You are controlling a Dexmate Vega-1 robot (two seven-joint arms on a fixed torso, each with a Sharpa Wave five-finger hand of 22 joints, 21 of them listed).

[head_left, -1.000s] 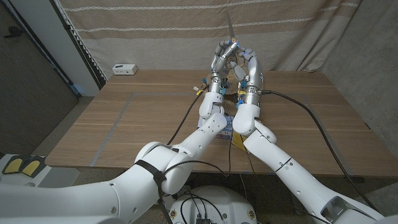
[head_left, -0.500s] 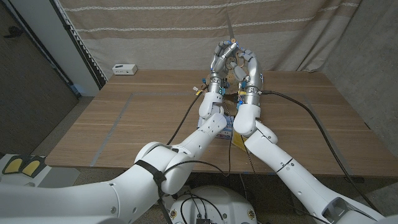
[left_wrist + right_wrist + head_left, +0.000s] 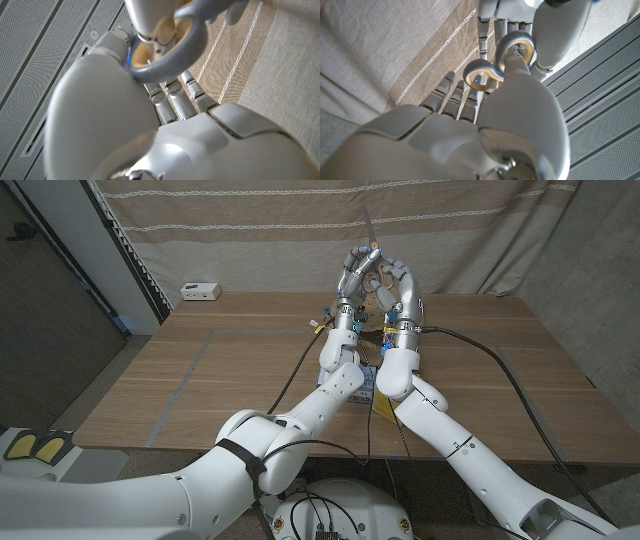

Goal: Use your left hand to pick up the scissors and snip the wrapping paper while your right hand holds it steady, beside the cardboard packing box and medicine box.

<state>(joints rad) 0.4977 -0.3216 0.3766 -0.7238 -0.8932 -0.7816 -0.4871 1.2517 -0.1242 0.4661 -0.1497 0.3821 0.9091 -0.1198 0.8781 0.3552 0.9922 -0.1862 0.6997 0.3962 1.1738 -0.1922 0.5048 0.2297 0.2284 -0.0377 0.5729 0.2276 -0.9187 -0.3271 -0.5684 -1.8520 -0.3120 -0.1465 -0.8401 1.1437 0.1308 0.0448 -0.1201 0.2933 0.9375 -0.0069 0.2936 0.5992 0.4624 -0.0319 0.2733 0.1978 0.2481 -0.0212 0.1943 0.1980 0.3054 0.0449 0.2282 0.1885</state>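
Raised in the upper middle of the head view, above the far part of the wooden table (image 3: pixel 200 380): the left hand (image 3: pixel 357 273) and the right hand (image 3: pixel 407 288), fingertips meeting, both closed on the scissors (image 3: pixel 487 64). Seen from the wrist views as grey handle loops caught between the two sets of fingers. Possibly the right thumb through one loop, with the left hand's fingers pressing from the opposite side; too close and blurred to settle which hand bears the weight. Lower, at centre frame between the forearms, a small blue-and-white box (image 3: pixel 366 386) on the table. Judging by the look: a light, rigid tool, smooth plastic loops likely to slip against hard fingers, blades sharp and best kept pointing away from both palms. Best taken by the loops alone, left thumb through one and fingers through the other, seated deep enough to lever the blades open and closed. Worth settling that grip in the left hand before freeing the right.
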